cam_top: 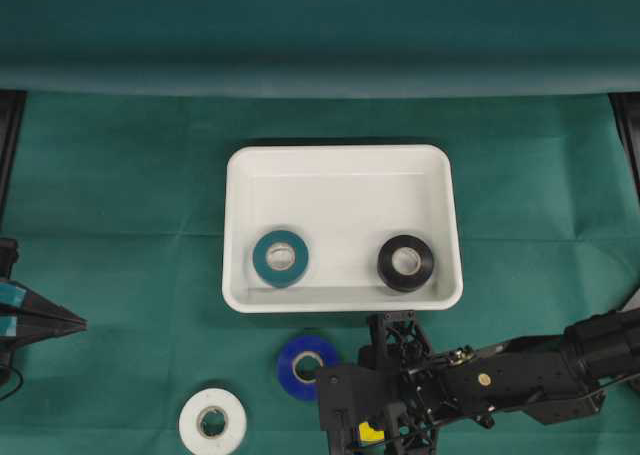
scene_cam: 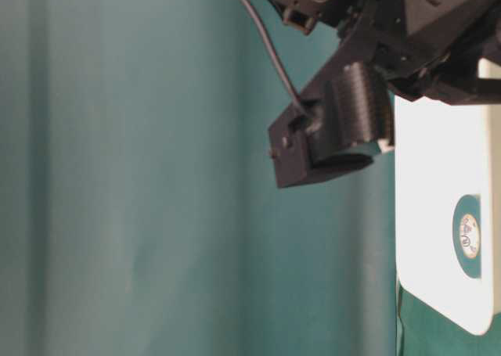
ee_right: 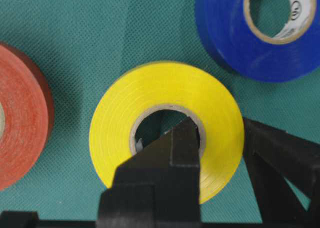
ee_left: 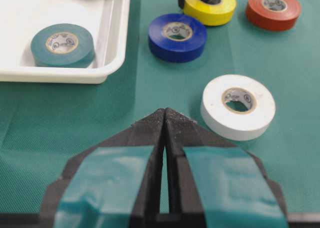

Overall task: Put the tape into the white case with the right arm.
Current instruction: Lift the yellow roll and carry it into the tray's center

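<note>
Yellow tape point(ee_right: 165, 133) lies flat on the green cloth point(cam_top: 130, 205), outside the white case point(cam_top: 340, 165) and just off its near long rim. Right gripper point(ee_right: 220, 133) pinches the roll's wall: one finger down through the core, the other against the outer face.

Blue roll point(ee_right: 260, 32) sits just beside the yellow; red roll point(ee_right: 20, 133) on its other side, a little apart. White roll point(ee_left: 238, 106) lies beyond the blue, farther from the case. Inside the case: teal roll point(cam_top: 281, 258) and black roll point(cam_top: 406, 263), both near the rim closest to the yellow roll.

Left gripper point(ee_left: 164, 119) rests well away, fingers pressed together on nothing.

Risks, as I judge them:
- Grip covers one side only; the roll may swing or slip on lifting.
- A low carry could catch the case rim.
- Dropping near the black roll could land the yellow on top of it.
</note>
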Robot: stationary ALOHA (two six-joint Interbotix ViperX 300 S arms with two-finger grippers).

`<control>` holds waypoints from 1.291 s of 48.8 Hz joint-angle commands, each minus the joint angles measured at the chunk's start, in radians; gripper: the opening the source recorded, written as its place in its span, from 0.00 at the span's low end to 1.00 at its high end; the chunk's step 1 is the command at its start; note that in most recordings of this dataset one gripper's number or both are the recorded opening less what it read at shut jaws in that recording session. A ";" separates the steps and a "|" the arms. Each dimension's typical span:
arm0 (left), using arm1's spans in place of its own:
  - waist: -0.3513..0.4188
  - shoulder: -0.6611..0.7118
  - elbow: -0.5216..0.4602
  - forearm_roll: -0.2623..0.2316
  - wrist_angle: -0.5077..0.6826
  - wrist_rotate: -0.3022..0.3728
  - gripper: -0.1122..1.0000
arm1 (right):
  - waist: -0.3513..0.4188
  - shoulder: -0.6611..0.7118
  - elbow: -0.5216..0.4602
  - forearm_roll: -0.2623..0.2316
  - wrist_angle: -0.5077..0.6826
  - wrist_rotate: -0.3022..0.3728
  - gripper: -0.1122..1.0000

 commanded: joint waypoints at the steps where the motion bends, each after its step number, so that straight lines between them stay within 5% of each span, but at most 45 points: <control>1: 0.002 0.008 -0.011 -0.003 -0.009 -0.002 0.10 | 0.006 -0.064 -0.035 0.002 0.029 0.002 0.11; 31: 0.002 0.008 -0.011 -0.003 -0.008 -0.002 0.10 | -0.006 -0.123 -0.075 0.002 0.133 0.006 0.11; 63: 0.002 0.009 -0.011 -0.002 -0.009 -0.002 0.10 | -0.265 -0.156 -0.077 -0.058 0.103 -0.008 0.11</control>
